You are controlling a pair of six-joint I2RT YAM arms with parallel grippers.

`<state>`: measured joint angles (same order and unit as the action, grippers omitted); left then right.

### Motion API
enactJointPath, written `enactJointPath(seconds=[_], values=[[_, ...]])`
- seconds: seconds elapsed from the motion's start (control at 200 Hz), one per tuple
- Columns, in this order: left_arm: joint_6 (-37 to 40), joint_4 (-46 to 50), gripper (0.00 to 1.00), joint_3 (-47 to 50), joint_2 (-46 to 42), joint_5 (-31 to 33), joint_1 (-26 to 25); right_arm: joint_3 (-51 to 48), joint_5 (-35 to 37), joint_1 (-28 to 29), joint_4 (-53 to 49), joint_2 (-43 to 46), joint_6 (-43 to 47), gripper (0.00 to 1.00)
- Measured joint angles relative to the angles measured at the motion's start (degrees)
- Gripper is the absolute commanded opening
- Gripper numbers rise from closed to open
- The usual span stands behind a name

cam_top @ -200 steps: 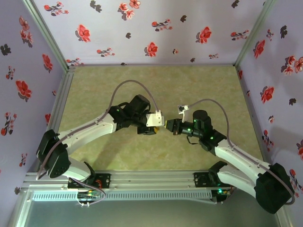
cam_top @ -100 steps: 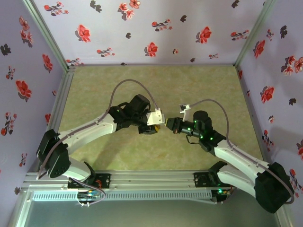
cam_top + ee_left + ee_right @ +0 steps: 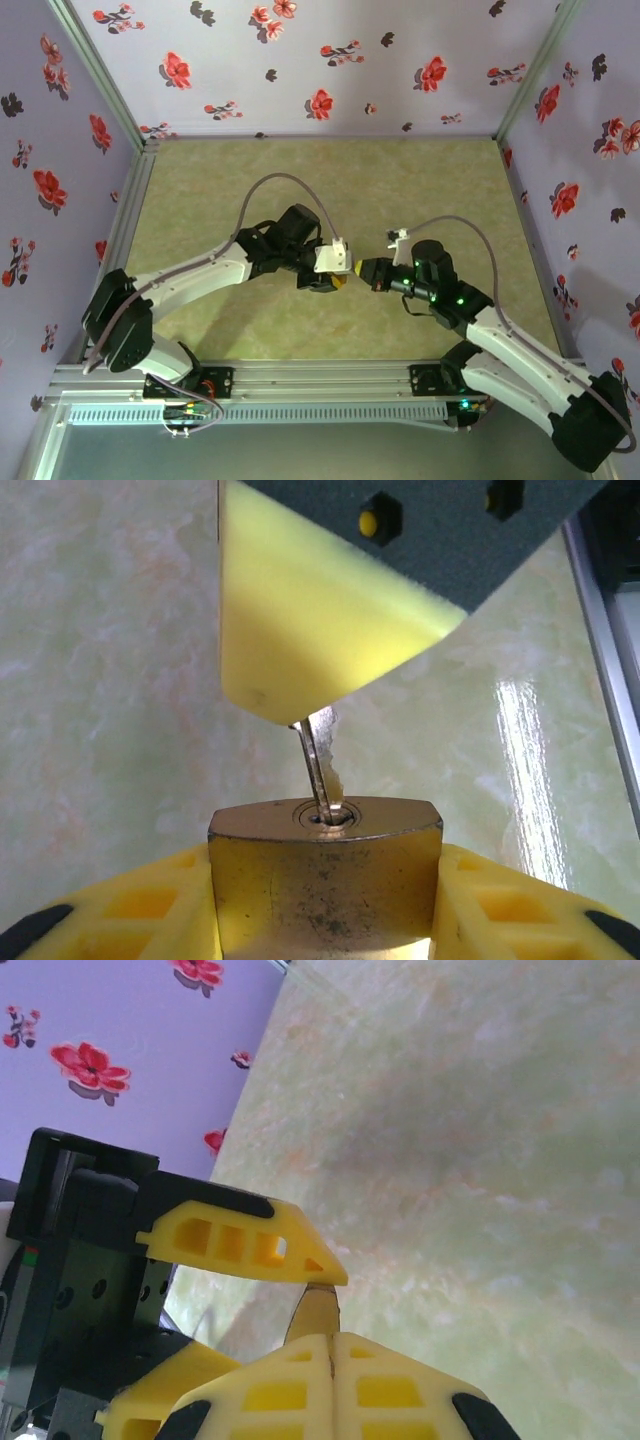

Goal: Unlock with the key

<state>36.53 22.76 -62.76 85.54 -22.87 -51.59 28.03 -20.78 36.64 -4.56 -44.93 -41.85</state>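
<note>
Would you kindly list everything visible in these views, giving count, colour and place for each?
padlock: 1, brass, clamped in the left gripper, mid-table
key: 1, grey metal, tip in the padlock's keyhole, other end pinched by the right gripper
table: 1, pale green marbled, under both arms
walls: 3, lilac with red and dark flowers, around the table
rail: 1, silver, along the near edge
left gripper: 1, yellow fingers, closed on the padlock
right gripper: 1, yellow fingers, closed on the key, facing the left gripper
</note>
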Motion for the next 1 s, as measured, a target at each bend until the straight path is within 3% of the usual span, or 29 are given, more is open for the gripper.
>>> enactJointPath(seconds=[0.37, 0.77, 0.905, 1.0], values=[[10.6, 8.2, 0.00, -0.8, 8.6, 5.8, 1.4, 1.5, 4.3, -5.5, -16.9, 5.2, -1.6, 0.00], [21.7, 16.3, 0.00, -3.1, 16.9, 16.9, 0.8, 2.1, 5.0, -9.3, -22.5, 6.2, -2.3, 0.00], [23.7, 16.9, 0.17, -3.1, 18.7, 18.3, -0.2, 2.1, 5.0, -9.6, -22.8, 6.4, -2.3, 0.00], [25.2, 16.9, 0.43, -3.1, 18.6, 18.8, -0.8, 2.1, 4.9, -9.7, -22.9, 7.1, -2.3, 0.00]])
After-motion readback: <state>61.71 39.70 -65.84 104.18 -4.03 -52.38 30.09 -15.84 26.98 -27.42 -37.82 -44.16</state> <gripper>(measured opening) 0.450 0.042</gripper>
